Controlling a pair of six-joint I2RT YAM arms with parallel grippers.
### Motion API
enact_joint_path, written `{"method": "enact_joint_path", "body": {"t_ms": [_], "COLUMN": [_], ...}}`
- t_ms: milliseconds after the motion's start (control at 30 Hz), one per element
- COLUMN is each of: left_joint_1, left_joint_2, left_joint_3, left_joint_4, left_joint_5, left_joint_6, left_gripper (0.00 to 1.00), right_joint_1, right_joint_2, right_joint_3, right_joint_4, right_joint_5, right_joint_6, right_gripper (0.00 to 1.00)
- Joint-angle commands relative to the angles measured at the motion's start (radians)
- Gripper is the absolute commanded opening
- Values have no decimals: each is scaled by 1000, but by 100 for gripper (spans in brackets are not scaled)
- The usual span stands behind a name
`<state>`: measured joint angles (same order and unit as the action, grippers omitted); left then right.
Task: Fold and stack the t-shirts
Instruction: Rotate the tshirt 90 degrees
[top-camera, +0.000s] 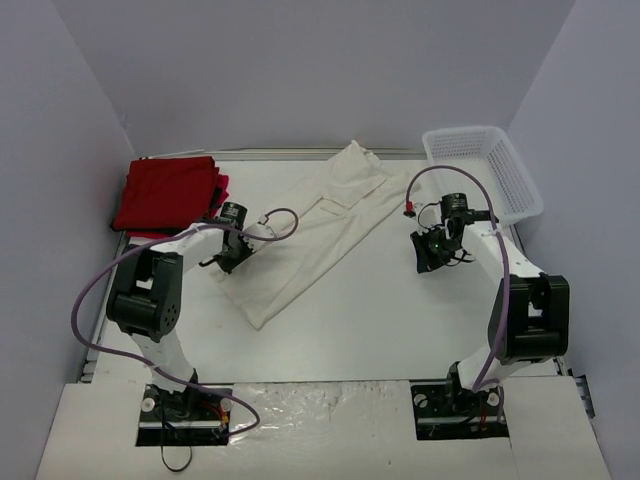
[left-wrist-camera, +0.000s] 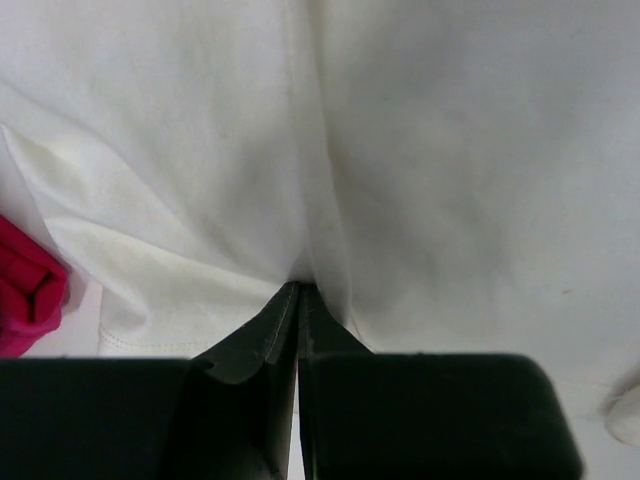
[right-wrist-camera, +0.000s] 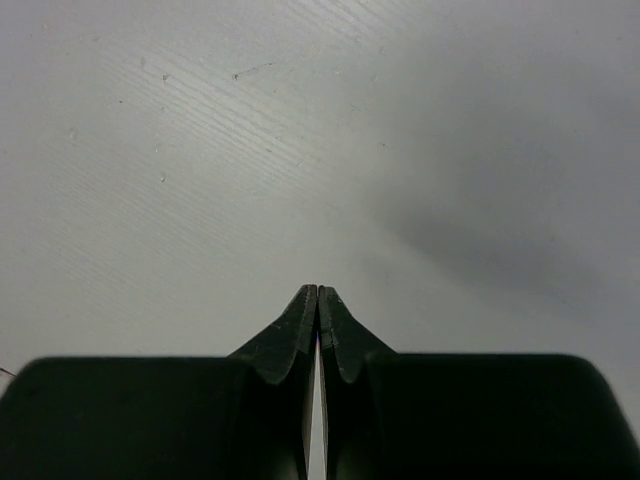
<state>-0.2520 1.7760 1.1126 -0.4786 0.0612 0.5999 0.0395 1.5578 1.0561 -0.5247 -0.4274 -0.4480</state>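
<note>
Left hand (left-wrist-camera: 298, 292), clamped on the cream shirt (left-wrist-camera: 430, 150) just ahead, should pull low and slowly; right hand (right-wrist-camera: 317, 292), closed empty, hovers over counter (right-wrist-camera: 300, 120).

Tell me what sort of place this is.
Likely a robot lab test cell: two arms bolted to a white table, plain walls boxing it in, shirts and a basket laid out.

The top external view looks down from above and behind the arm bases (top-camera: 185, 405) over the whole table (top-camera: 400, 320). The left wrist view hangs close over the cream-white t-shirt (left-wrist-camera: 430, 150), which both share; the right wrist view faces bare table, close.
</note>
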Motion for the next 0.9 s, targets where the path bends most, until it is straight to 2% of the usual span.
{"method": "enact_joint_path", "body": {"t_ms": [0, 133, 267, 467, 533, 867], "left_joint_1": [-35, -121, -256, -447, -529, -711], "left_joint_2": [-3, -32, -62, -29, -6, 23], "left_joint_3": [-25, -42, -54, -46, -40, 46], "left_joint_4": [-110, -149, -167, -170, -173, -226], "left_joint_5": [14, 23, 26, 63, 25, 127], "left_joint_6": [0, 0, -3, -57, -61, -63], "left_gripper": [2, 3, 2, 2, 2, 2], "right_joint_1": [-9, -10, -10, -12, -12, -15], "right_joint_2": [-44, -44, -35, -36, -35, -7], "right_joint_3": [-13, -11, -11, -13, -11, -11], "right_joint_4": [-11, -8, -6, -1, -3, -1], "right_joint_5": [15, 22, 29, 33, 35, 52], "right_joint_6": [9, 12, 15, 17, 19, 20], "right_gripper": [1, 1, 1, 2, 2, 3]}}
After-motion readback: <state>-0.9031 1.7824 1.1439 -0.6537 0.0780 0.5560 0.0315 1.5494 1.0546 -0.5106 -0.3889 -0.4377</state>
